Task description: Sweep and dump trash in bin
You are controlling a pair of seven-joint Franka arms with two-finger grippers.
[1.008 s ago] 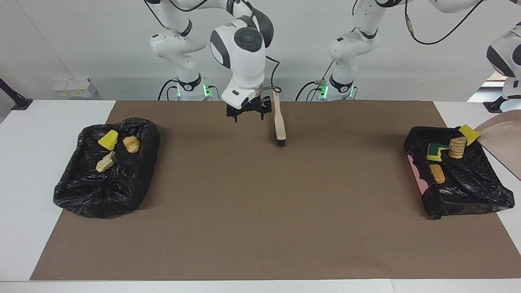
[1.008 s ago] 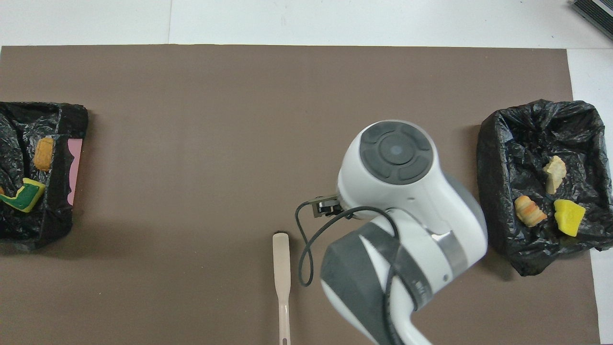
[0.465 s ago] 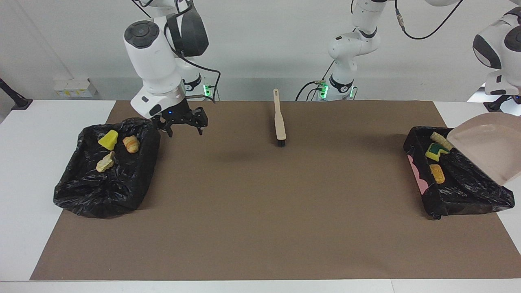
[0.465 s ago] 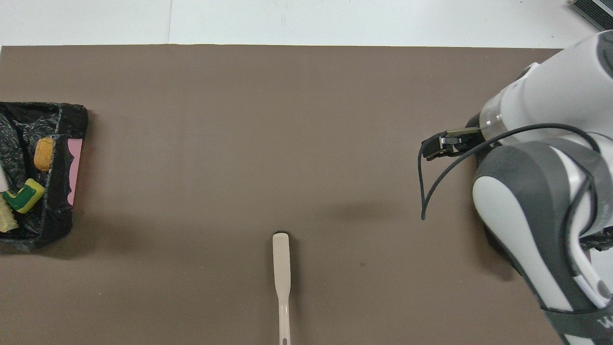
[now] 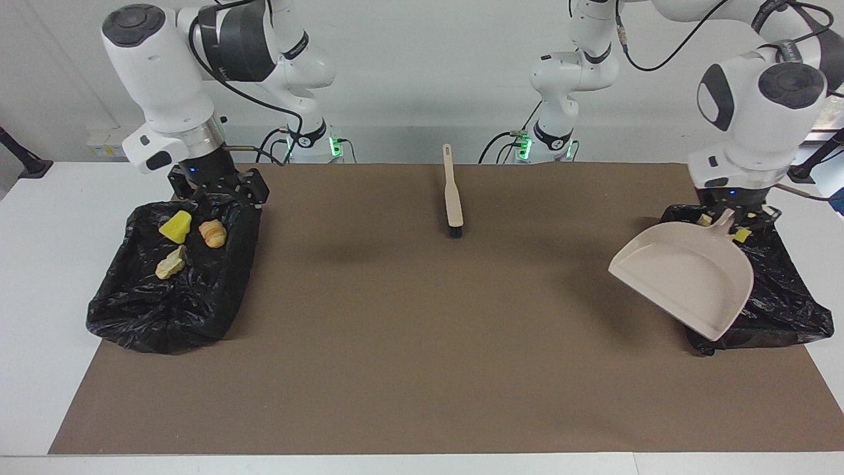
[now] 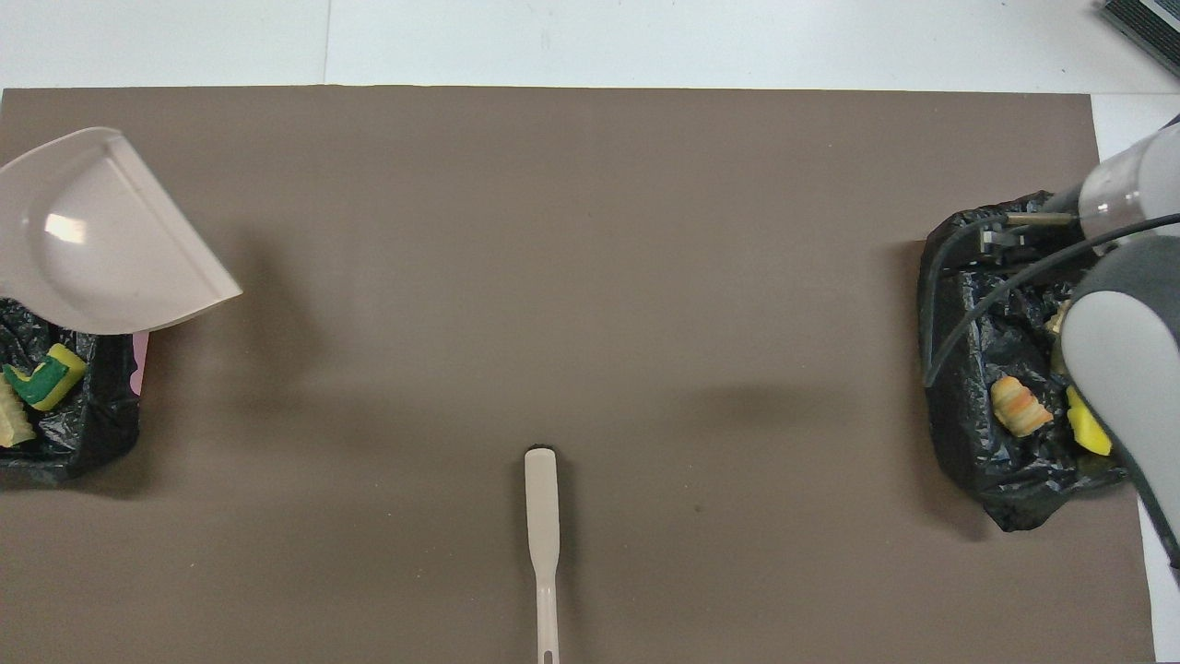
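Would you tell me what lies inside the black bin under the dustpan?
Inside the bin a yellow-green sponge and a pale ridged piece show; the dustpan covers the rest.

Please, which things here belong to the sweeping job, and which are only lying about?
For the job: dustpan held by left tool; brush; trash pieces; two black-lined bins; right tool, open over one bin.
Only lying about: brown mat; cables by the arm bases.
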